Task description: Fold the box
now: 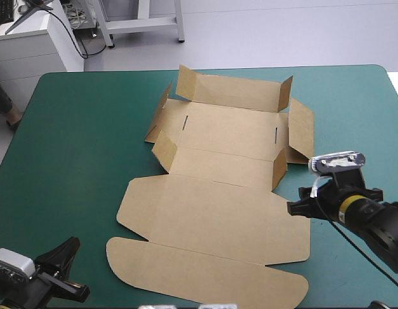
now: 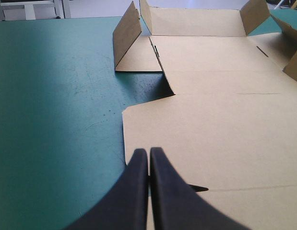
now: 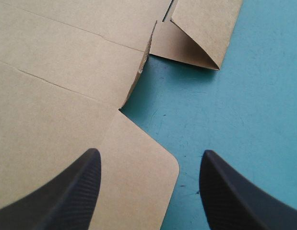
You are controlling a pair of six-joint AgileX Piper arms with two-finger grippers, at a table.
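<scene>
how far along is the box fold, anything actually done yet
Barely started. Done: on the box, the far wall and side flaps stand partly raised, nothing tucked. In hand: the right gripper is open at the box's right edge; the left gripper is shut by the near-left corner, holding nothing. Left: raising and tucking the walls; the big near panels lie flat.

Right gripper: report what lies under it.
Under the open right gripper lie a rounded corner of the brown box and bare teal-green cover. What is beneath the board is covered.
</scene>
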